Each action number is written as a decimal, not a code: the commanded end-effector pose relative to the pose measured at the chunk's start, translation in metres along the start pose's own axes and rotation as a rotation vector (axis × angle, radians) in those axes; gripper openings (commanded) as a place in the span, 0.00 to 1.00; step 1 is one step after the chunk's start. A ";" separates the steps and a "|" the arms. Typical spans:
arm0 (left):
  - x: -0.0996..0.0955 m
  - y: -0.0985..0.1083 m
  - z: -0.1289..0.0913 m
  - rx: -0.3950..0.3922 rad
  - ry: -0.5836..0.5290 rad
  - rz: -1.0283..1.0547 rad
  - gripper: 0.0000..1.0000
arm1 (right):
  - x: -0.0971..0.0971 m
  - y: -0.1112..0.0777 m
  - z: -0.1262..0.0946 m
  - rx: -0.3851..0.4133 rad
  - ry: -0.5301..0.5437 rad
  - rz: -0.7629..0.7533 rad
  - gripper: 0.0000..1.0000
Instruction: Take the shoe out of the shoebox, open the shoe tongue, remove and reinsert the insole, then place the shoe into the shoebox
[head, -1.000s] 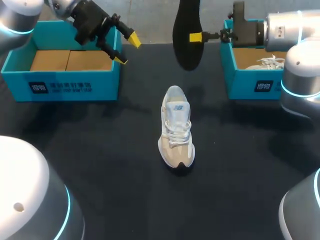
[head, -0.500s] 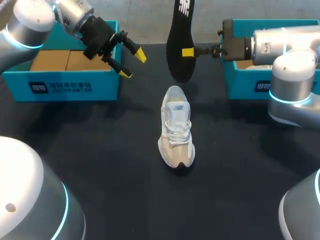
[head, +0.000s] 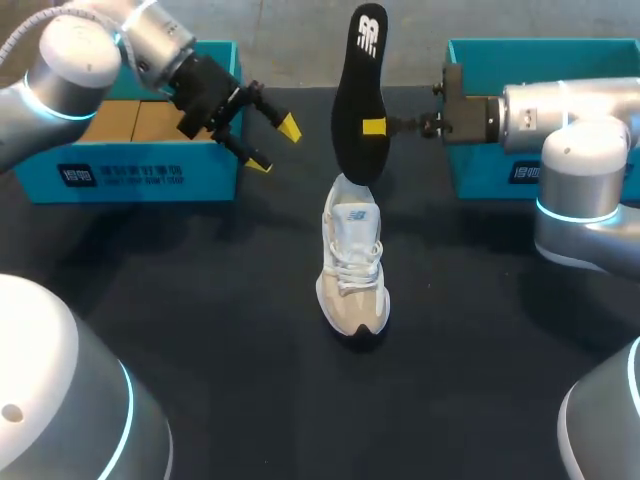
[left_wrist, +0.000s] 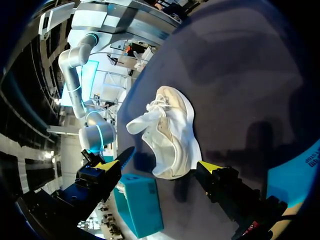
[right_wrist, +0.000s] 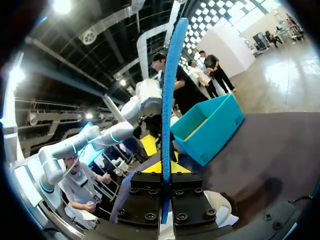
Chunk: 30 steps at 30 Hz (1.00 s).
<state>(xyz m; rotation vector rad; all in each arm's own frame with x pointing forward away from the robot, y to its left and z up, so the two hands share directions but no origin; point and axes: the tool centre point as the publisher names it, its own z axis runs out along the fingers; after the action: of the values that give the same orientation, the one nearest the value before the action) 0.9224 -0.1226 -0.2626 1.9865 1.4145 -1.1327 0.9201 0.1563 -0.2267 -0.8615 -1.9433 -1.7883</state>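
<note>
Right gripper (head: 372, 127) is clamped on the insole (head: 360, 80), one yellow-tipped finger on each face, at about mid-length. In the right wrist view the same gripper (right_wrist: 165, 172) shows the insole (right_wrist: 170, 85) edge-on between its fingers, with a blue edge rising straight ahead of them. The insole is black with a white mark near its upper end and stands nearly upright. Its lower end is at the heel opening of the shoe (head: 352, 255); contact with the shoe cannot be confirmed.

The shoe is white and beige. It stands on its sole on the dark table (head: 200, 320), between the two boxes, with the toe toward the robot and the laces tied.

Left gripper (head: 273, 146) is spread wide and holds nothing. It hangs above the table just beside the left shoebox (head: 150, 175), well apart from the shoe. In the left wrist view, the shoe (left_wrist: 167, 132) lies ahead of the spread fingers of this gripper (left_wrist: 159, 167).

The left shoebox is teal with a brown cardboard floor. The right shoebox (head: 500, 180), also teal, sits behind the right arm.
</note>
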 end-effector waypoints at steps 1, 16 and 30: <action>-0.002 -0.002 0.000 -0.005 0.006 -0.001 1.00 | 0.002 -0.001 0.001 -0.002 -0.004 0.000 0.00; -0.001 -0.001 0.001 -0.039 -0.005 -0.007 1.00 | -0.013 -0.006 0.008 0.016 -0.029 -0.046 0.00; 0.002 0.005 0.011 -0.118 -0.022 -0.053 1.00 | -0.036 -0.016 0.019 -0.002 -0.005 -0.140 0.00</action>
<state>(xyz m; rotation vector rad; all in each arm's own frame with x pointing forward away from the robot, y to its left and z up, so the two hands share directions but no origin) 0.9283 -0.1315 -0.2700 1.8722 1.4913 -1.0821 0.9361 0.1668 -0.2609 -0.7562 -2.0564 -1.8666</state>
